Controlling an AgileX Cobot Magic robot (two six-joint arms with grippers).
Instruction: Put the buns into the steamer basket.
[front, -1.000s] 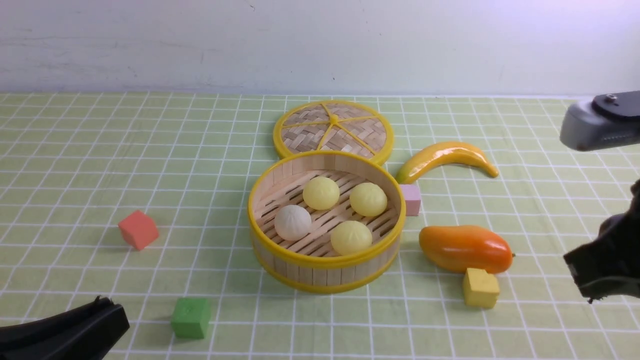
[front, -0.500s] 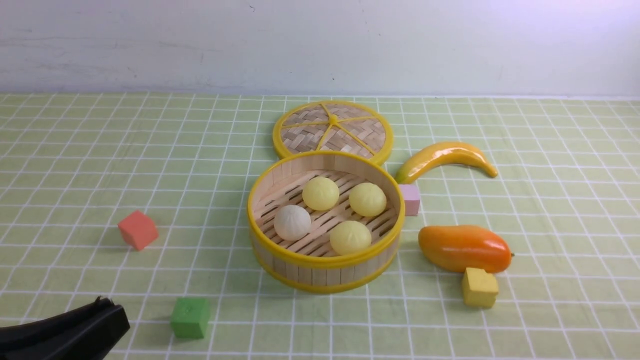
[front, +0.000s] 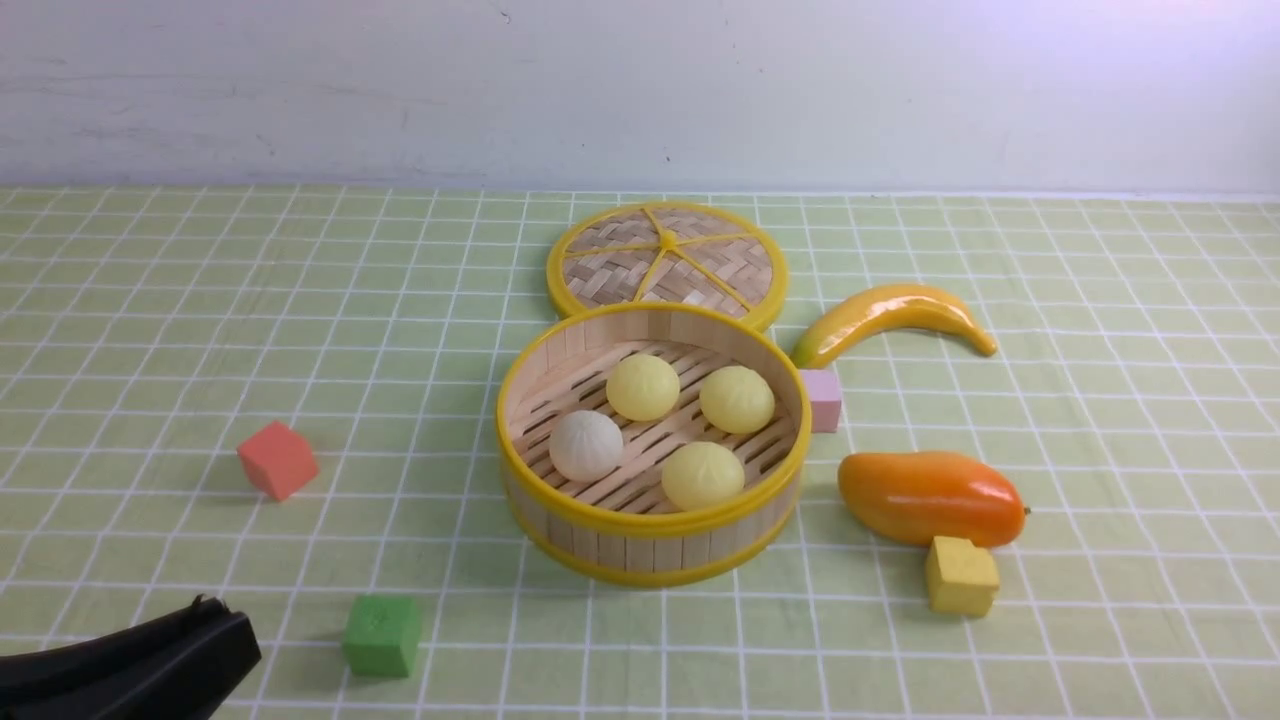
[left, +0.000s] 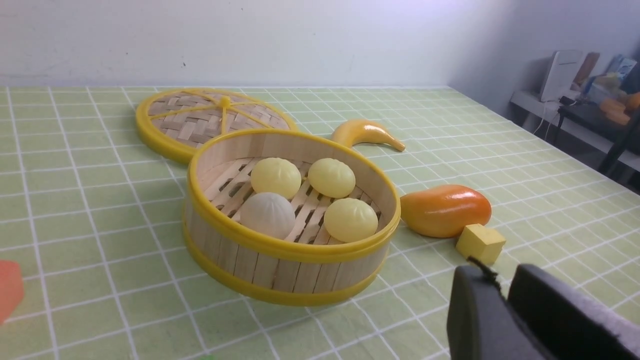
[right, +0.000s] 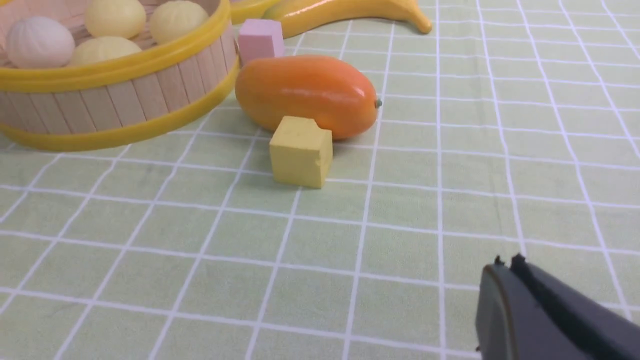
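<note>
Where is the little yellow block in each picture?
Front view: the yellow block sits low on the right, just in front of the orange mango.
Left wrist view: the yellow block is right of middle, beside the mango.
Right wrist view: the yellow block is near the middle, against the mango.
Shared landmark: the mango, next to the steamer basket.

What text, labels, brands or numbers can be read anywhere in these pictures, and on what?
None readable. The steamer basket, buns, cubes and fruit carry no lettering. Items on the far shelf in the left wrist view are too small and blurred to read.
</note>
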